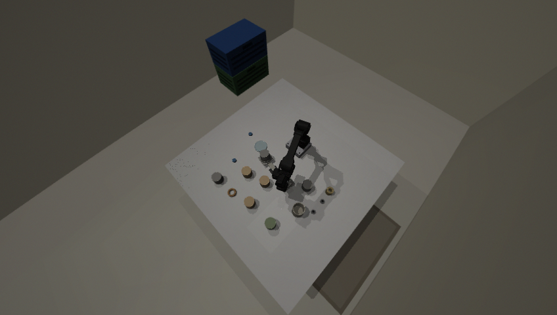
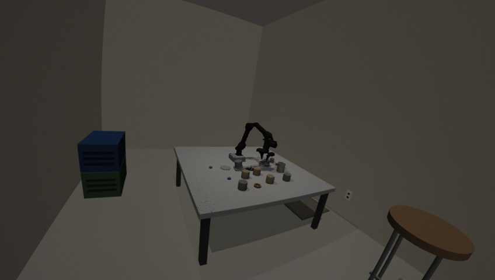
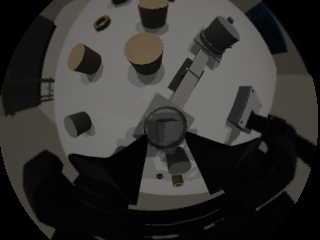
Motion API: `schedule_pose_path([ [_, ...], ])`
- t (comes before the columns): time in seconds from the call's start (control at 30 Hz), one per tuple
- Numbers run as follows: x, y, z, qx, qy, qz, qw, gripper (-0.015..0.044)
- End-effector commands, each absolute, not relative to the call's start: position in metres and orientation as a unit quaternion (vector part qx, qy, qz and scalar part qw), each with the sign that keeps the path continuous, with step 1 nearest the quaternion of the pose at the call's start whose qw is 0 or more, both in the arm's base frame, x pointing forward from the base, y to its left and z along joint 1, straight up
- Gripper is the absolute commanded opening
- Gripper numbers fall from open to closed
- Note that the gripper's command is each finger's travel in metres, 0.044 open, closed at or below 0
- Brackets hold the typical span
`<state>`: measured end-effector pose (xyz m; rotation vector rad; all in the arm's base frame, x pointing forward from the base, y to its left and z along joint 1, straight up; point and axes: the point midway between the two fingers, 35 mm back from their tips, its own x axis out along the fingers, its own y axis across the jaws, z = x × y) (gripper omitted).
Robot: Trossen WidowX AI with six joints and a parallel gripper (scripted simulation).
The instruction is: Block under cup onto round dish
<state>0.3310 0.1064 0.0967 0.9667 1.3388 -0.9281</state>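
Observation:
My gripper (image 2: 264,159) (image 3: 167,136) is open and empty, pointing down over the near pan of the balance (image 3: 187,90). A small dark grey block (image 3: 171,131) lies uncovered inside this pan's round rim, between and below the fingertips in the wrist view. A grey cup (image 1: 265,155) (image 2: 238,164) (image 3: 220,35) stands on the balance's other end. A matching grey cup (image 1: 307,184) (image 3: 178,161) stands off the balance, on the table beside the near pan. The pale blue round dish (image 1: 260,146) (image 2: 225,167) lies behind the cup on the balance, with no cup above it.
A wide open-topped container (image 1: 298,209) (image 2: 281,167) stands beyond the gripper. Tan cylinders (image 1: 264,180) (image 1: 246,171) (image 1: 249,202) stand beside the balance. A green cylinder (image 1: 270,222), another grey cylinder (image 1: 217,177) and two blue bits (image 1: 249,134) (image 1: 234,159) are farther out.

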Motion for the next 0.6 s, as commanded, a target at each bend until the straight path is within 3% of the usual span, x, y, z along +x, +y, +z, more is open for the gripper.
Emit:
schedule_pose_path([
  [0.0,0.330,0.105,0.089,0.413,0.574,-0.402,0.583,0.0260],
  [0.47,0.329,0.105,0.069,0.413,0.574,-0.402,0.583,0.0260],
  [0.57,0.329,0.105,0.069,0.413,0.574,-0.402,0.583,0.0181],
])
